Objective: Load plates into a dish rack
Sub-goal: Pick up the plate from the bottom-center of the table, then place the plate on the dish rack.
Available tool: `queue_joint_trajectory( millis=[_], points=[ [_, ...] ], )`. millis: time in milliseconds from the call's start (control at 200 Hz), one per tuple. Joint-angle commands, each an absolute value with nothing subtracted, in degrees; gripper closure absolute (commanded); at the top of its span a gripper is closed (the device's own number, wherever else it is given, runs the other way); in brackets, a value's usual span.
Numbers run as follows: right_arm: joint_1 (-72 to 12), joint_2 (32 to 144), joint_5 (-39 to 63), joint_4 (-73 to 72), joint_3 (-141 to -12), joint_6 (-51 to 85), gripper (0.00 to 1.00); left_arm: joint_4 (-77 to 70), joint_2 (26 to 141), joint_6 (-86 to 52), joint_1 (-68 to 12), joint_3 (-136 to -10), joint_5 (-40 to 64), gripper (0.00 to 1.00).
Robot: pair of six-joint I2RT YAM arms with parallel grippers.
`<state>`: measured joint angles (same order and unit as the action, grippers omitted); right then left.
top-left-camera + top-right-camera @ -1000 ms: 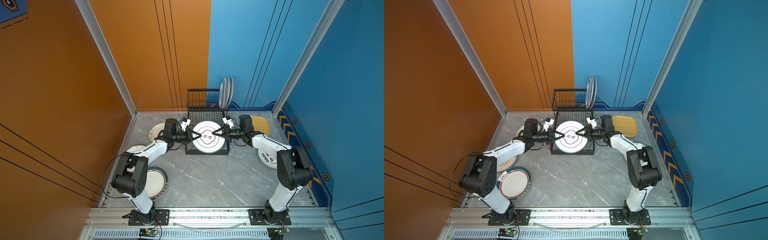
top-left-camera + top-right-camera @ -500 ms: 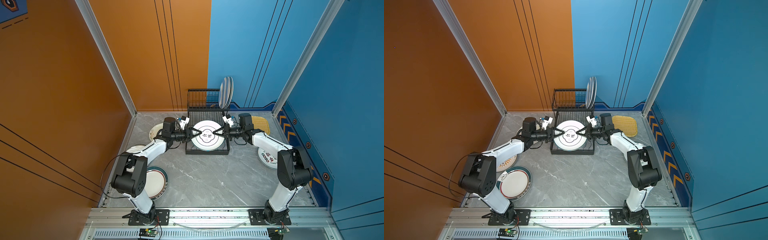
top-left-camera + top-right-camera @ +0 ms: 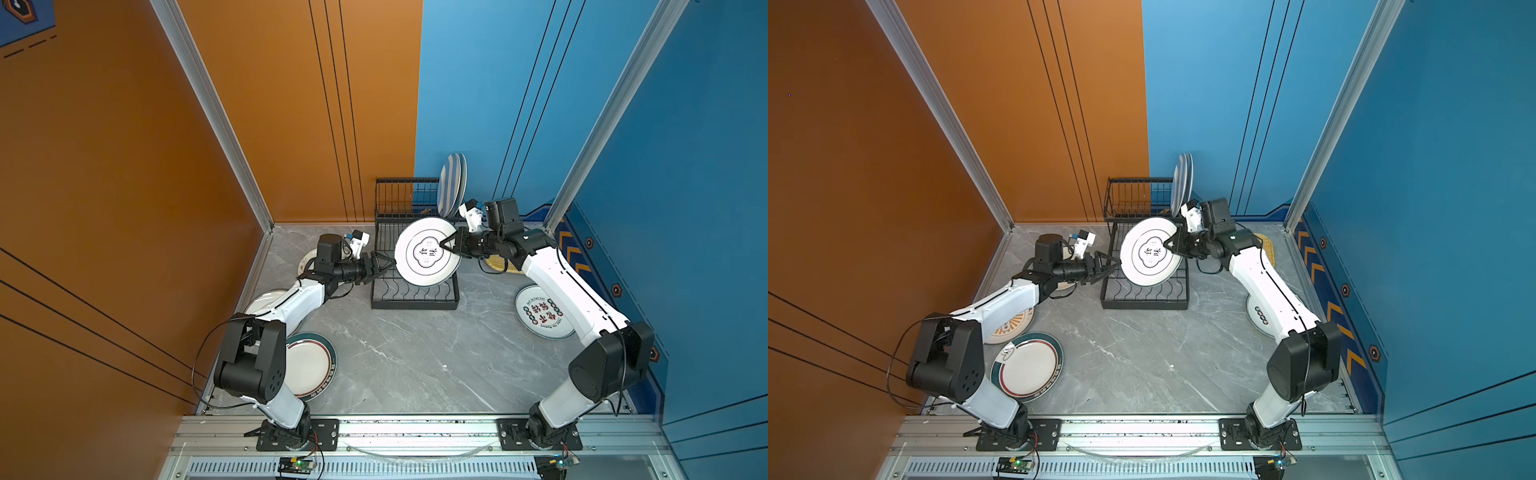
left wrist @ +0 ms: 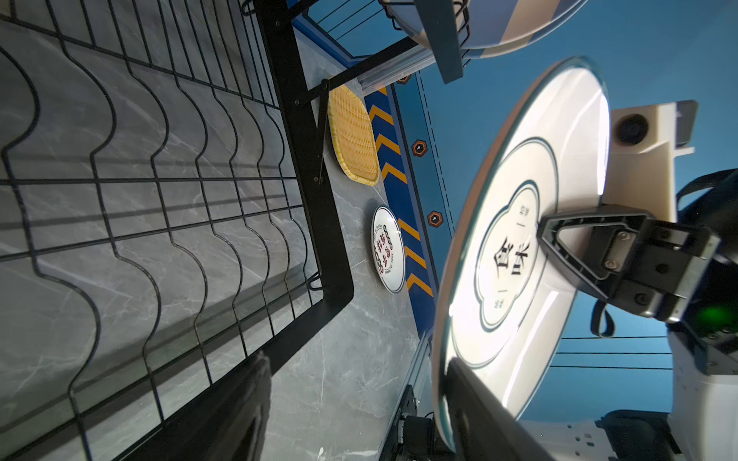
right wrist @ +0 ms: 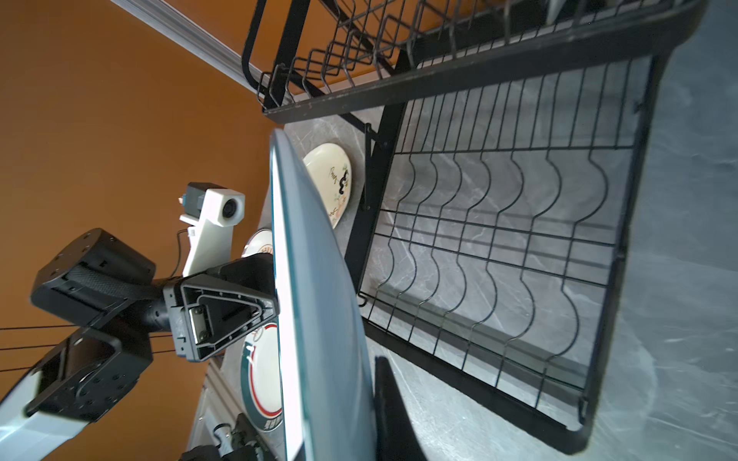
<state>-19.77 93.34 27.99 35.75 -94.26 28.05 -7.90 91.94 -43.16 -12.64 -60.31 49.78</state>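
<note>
On the grey tabletop (image 3: pixel 415 357) the black rack (image 3: pixel 411 305) stands at twelve o'clock, with two striped plates (image 3: pixel 453 187) upright in its raised back tier. A white plate (image 3: pixel 428 251) hangs tilted over the low front tier. The right gripper (image 3: pixel 444 244) clamps its three o'clock rim. The left gripper (image 3: pixel 384 266), at nine o'clock, is spread apart just beside it.

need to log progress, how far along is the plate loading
Done: two striped plates stand in the upper tier of the dish rack. In hand: the right gripper clamps a white plate over the lower tier; the left gripper is open at its rim. Still to load: the green-rimmed plate, orange-patterned plate, cream plate, red-lettered plate and yellow woven tray lie on the table.
</note>
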Motion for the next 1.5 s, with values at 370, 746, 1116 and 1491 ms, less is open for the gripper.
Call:
queue_joint_trajectory(
  millis=[370,746,1116,1491],
  points=[
    [-29.7,106.1,-18.4,50.7,-133.9,19.0,1.0,7.5,88.4,-32.0,-11.4,-63.4,38.3,0.26],
    [-33.0,117.7,-41.8,37.3,-145.1,6.9,1.0,9.2,87.5,-30.8,-11.6,-63.7,35.4,0.19],
    [-33.4,123.8,-48.6,22.0,-145.1,0.9,1.0,9.4,87.7,-30.2,-11.4,-64.0,35.0,0.15],
    [-33.1,128.9,-51.3,16.7,-145.1,-0.2,1.0,9.4,87.4,-29.5,-10.5,-63.4,35.7,0.1]
  ],
)
